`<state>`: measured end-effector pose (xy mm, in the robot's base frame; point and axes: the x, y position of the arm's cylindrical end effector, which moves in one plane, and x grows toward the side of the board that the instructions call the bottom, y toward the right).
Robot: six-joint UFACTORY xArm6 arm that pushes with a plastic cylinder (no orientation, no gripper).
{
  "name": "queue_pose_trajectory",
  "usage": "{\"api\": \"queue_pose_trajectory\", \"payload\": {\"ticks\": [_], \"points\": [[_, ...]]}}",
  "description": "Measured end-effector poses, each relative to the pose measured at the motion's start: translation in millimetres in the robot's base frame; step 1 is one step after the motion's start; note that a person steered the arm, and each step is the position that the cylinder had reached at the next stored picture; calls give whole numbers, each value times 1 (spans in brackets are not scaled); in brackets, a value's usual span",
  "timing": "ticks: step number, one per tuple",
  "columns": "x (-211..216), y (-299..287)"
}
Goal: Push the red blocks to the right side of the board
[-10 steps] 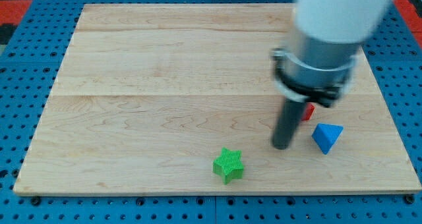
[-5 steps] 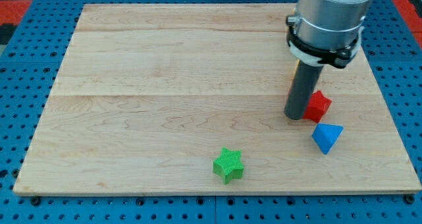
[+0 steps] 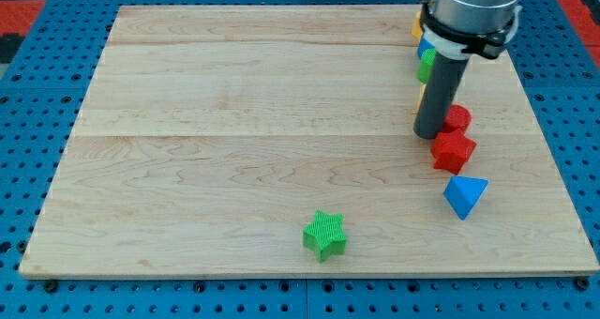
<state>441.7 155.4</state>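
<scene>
A red star-shaped block [image 3: 454, 151] lies on the wooden board [image 3: 234, 150] at the view's right. A second red block [image 3: 457, 118], rounded, sits just above it and is partly hidden by the rod. My tip [image 3: 427, 134] rests on the board, touching the left side of the upper red block and just up-left of the red star.
A blue triangular block [image 3: 465, 195] lies below the red star. A green star block [image 3: 325, 235] sits near the bottom middle. Yellow [image 3: 418, 25], blue [image 3: 427, 48] and green [image 3: 425, 66] blocks peek out behind the arm near the top right.
My tip has moved toward the view's top and slightly right. The red star, once hidden behind the rod, now shows fully, and a second red block shows above it.
</scene>
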Motion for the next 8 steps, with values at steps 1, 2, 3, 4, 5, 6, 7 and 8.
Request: {"api": "queue_pose_trajectory", "payload": {"ticks": [1,2,3,4,5,6,7,8], "points": [[-1,-22],[-9,-43],[-14,-50],[-16,-54],[-16,-57],[-22,-62],[-29,-61],[-39,-42]]}}
